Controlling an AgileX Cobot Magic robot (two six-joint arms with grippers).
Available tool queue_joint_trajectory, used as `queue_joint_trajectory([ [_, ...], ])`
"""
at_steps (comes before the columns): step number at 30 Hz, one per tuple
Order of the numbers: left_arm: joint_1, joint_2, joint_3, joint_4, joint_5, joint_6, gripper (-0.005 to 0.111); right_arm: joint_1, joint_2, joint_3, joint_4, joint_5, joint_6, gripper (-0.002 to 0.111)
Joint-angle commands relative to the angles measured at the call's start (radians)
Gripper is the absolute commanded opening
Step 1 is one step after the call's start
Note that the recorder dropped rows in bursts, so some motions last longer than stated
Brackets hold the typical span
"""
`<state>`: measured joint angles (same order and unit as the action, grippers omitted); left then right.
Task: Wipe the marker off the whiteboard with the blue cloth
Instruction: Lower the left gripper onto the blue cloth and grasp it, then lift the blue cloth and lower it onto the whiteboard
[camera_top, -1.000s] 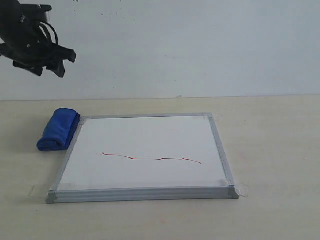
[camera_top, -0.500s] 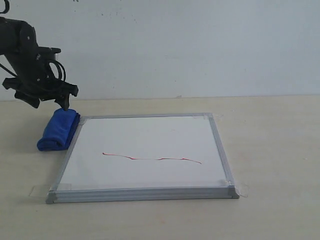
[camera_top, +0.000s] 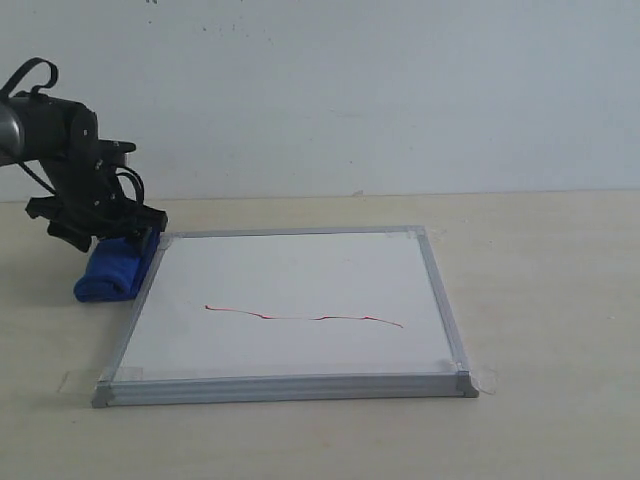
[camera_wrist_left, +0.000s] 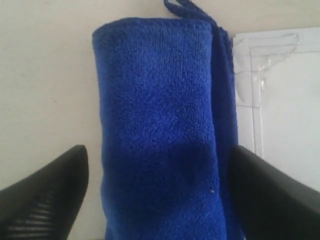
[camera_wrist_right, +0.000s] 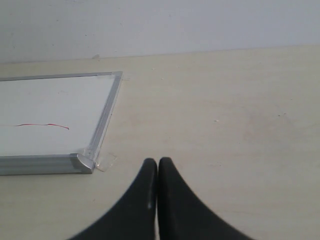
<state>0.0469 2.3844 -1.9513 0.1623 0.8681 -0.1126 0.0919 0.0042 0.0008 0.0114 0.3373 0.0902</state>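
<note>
The left hand (camera_wrist_left: 157, 149) straddles the blue cloth (camera_top: 108, 270). Table (camera_top: 40, 330) lies open on its left, and the whiteboard (camera_top: 300, 280) frame sits just beside its right.

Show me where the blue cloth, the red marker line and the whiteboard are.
blue cloth (camera_wrist_left: 160, 135), left wrist view, middle of the roll.
marker line (camera_top: 300, 318), exterior view, middle of the line.
whiteboard (camera_top: 290, 265), exterior view, bare white surface.

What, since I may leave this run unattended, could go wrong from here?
1. The left claw straddles the blue cloth open; one finger sits by the whiteboard frame and might catch it.
2. The rolled cloth may unroll when lifted.
</note>
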Motion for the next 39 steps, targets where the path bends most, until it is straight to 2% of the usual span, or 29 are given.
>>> queue_joint_trajectory([
  [1, 0.003, 0.026, -0.004, 0.006, -0.024, -0.008, 0.072, -0.002, -0.004, -0.001, 0.001, -0.007, 0.0, 0.0],
  [10, 0.003, 0.031, -0.004, 0.005, -0.045, -0.006, 0.069, -0.002, -0.004, -0.001, 0.001, -0.007, 0.0, 0.0],
  [12, 0.003, 0.031, -0.004, 0.005, -0.04, -0.004, 0.061, -0.002, -0.004, -0.001, 0.001, -0.007, 0.0, 0.0],
  [18, 0.003, 0.031, -0.004, 0.007, -0.042, -0.004, 0.025, -0.002, -0.004, -0.001, 0.001, -0.007, 0.0, 0.0],
  [25, 0.003, -0.005, -0.004, 0.019, -0.018, 0.001, 0.004, -0.002, -0.004, -0.001, 0.001, -0.007, 0.0, 0.0],
  [33, 0.003, -0.18, 0.005, -0.001, 0.076, 0.019, 0.004, -0.002, -0.004, -0.001, 0.001, -0.007, 0.0, 0.0],
  [39, -0.01, -0.297, 0.16, -0.043, 0.055, 0.025, 0.004, -0.002, -0.004, -0.001, 0.001, -0.007, 0.0, 0.0],
])
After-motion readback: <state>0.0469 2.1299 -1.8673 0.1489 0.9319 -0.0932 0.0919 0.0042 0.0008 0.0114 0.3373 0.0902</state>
